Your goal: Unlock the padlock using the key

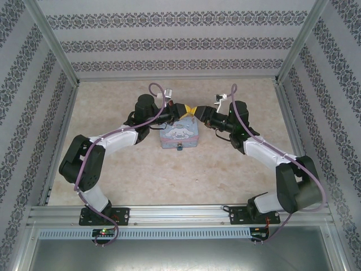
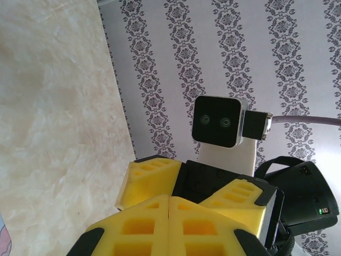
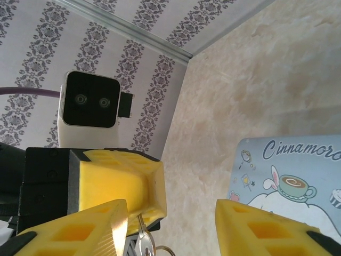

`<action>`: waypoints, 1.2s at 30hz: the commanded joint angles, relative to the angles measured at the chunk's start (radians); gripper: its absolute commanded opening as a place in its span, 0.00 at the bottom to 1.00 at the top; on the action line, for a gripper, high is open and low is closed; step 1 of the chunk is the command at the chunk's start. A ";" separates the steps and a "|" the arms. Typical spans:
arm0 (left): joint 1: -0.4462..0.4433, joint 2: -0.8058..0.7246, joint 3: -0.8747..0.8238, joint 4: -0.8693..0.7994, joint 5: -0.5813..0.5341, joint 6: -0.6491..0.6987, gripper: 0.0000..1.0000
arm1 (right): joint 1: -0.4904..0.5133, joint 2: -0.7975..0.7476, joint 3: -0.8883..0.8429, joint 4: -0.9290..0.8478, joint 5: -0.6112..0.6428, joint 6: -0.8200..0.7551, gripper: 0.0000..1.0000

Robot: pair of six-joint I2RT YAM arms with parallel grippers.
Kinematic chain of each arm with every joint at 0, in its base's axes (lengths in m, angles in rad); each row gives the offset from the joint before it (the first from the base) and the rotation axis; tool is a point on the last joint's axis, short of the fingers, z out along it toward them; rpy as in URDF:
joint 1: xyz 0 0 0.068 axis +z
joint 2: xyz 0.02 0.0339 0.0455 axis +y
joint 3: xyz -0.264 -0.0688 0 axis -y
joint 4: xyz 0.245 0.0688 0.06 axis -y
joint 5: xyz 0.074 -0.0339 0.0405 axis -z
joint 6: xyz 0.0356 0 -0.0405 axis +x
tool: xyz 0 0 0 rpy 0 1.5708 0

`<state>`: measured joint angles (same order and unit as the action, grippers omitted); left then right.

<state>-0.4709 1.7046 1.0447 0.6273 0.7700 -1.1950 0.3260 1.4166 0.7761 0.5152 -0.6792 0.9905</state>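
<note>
The key (image 3: 141, 241) is a thin metal blade with a small ring, and it hangs from the tip of my left gripper (image 2: 169, 201), which is shut on it. Both grippers meet above the far edge of the light-blue cartoon tin (image 1: 180, 135). My right gripper (image 3: 170, 209) is open, its yellow fingers (image 3: 80, 234) on either side of the left gripper's tip and the key without touching them. The padlock (image 1: 179, 148) is a tiny dark thing at the tin's near edge, well below both grippers.
The tin sits mid-table on the beige marbled surface (image 1: 113, 101). Patterned walls (image 1: 169, 39) with metal posts close in the back and both sides. A metal rail (image 1: 180, 213) carries the arm bases at the near edge.
</note>
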 commanded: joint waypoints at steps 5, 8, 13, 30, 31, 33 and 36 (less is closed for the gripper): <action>0.004 0.012 -0.011 0.074 -0.015 -0.024 0.00 | 0.018 0.028 0.002 0.094 -0.021 0.034 0.40; 0.004 0.012 -0.011 0.074 -0.021 -0.023 0.00 | 0.021 0.032 0.000 0.107 -0.025 0.040 0.38; 0.003 0.012 -0.012 0.077 -0.027 -0.027 0.00 | 0.026 0.038 -0.004 0.126 -0.031 0.054 0.39; 0.004 0.023 -0.037 0.166 -0.052 -0.092 0.00 | 0.034 0.044 -0.044 0.194 -0.031 0.099 0.32; 0.004 0.023 -0.037 0.166 -0.052 -0.093 0.00 | 0.035 0.045 -0.043 0.197 -0.033 0.102 0.31; 0.004 0.023 -0.037 0.167 -0.055 -0.094 0.00 | 0.038 0.047 -0.041 0.199 -0.033 0.103 0.30; 0.004 0.023 -0.041 0.169 -0.055 -0.094 0.00 | 0.041 0.051 -0.040 0.202 -0.033 0.102 0.28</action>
<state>-0.4709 1.7142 1.0199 0.7303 0.7212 -1.2846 0.3519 1.4540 0.7429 0.6716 -0.6979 1.0874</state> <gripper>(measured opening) 0.053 0.282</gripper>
